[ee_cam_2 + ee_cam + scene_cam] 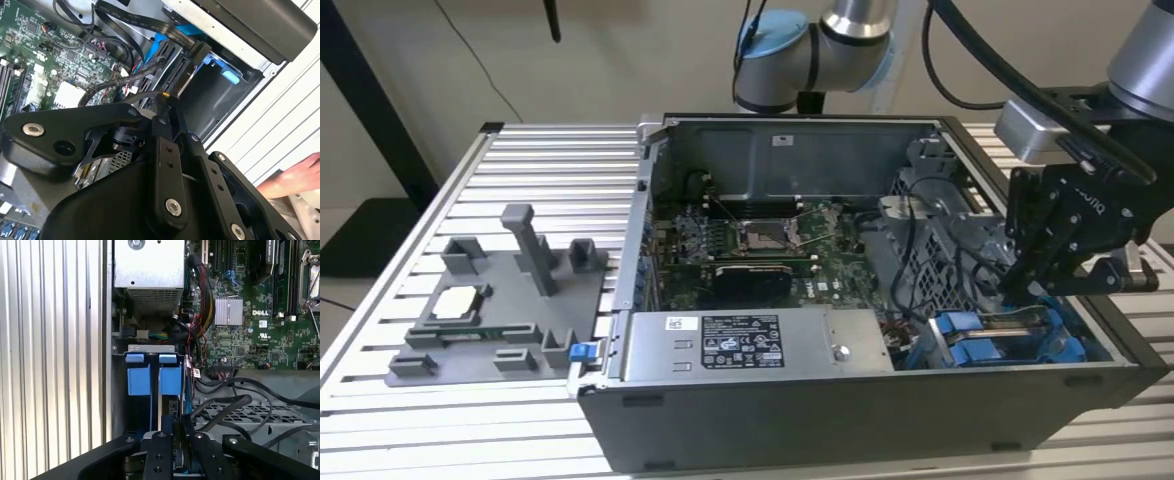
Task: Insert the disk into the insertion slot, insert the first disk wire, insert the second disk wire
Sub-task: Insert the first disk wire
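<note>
1. The gripper (1027,285) is seen lowered into the open computer case (854,420) at the exterior view's right, directly over the drive cage.
2. Its fingers are drawn together. In the second wrist view a thin black disk wire (135,93) with a yellow-marked end is seen pinched at their tips.
3. The disk (170,380) is found already seated edge-on in the insertion slot (150,348). Its blue carrier tab is shown just beside a second blue tab (138,380), and the closed fingertips are held close over that carrier.
4. The silver power-supply box (747,340) is set right next to the cage, toward the exterior view's left. A red-and-black wire bundle (200,310) is run down between it and the green motherboard (260,330).
5. The approach is crowded. Thick black cables (225,405) are looped across a perforated grey plate beside the slot, close to the fingers. In the second wrist view a flat black ribbon cable (135,22) is laid across to a connector at the cage's edge.
6. A person's hand (295,177) is seen on the slatted table (547,170), outside the case wall.
7. A grey fixture tray (494,320) loaded with small parts is parked on the table, close beside the case at the exterior view's left.
</note>
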Robot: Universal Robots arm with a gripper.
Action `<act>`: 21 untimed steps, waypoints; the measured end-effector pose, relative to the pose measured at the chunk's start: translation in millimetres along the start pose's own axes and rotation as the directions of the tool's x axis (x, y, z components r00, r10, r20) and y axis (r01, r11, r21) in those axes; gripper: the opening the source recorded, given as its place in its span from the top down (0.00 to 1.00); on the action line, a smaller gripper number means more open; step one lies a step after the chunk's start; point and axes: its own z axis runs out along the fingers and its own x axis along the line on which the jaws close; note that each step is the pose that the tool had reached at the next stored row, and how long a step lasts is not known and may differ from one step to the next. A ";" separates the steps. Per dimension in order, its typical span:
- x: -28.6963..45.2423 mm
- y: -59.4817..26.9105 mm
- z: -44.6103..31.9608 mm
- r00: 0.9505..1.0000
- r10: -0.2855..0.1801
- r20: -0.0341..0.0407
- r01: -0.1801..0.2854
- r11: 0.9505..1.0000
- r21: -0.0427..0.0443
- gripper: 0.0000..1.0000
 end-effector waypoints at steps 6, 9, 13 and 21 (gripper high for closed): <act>0.1 -0.1 0.9 1.000 0.000 -0.004 0.000 1.000 0.000 1.00; 1.0 -0.1 1.8 1.000 0.000 -0.008 0.000 1.000 0.000 1.00; 3.6 -0.4 3.5 1.000 0.000 -0.010 0.000 1.000 0.000 1.00; 7.1 -3.1 7.6 1.000 0.000 -0.012 0.000 1.000 0.000 1.00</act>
